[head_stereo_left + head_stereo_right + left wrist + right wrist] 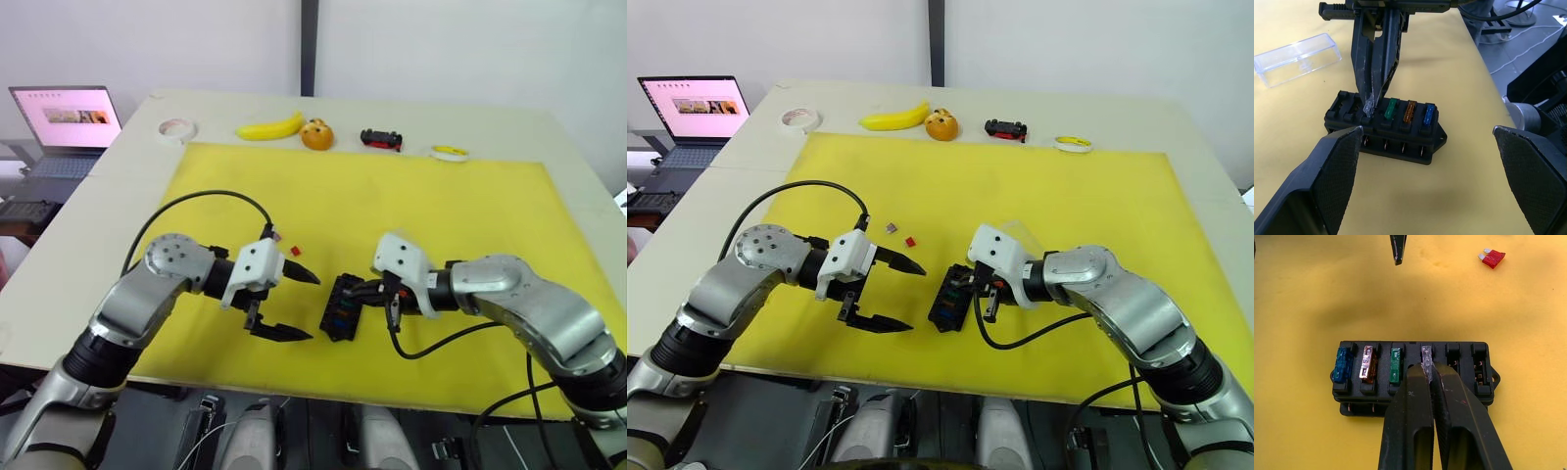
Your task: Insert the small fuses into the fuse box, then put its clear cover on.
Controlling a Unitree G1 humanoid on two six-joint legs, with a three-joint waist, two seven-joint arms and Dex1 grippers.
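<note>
The black fuse box lies on the yellow mat near its front edge. Blue, amber and green fuses sit in its slots. My right gripper is shut on a clear grey fuse, held at the fourth slot. My left gripper stands open just left of the box, apart from it. A red fuse and a grey fuse lie loose on the mat behind the left gripper. The clear cover rests on the mat beyond the box.
Along the table's far edge lie a roll of tape, a banana, an orange toy, a black-and-red toy car and a yellow ring. A laptop stands off the table's left corner.
</note>
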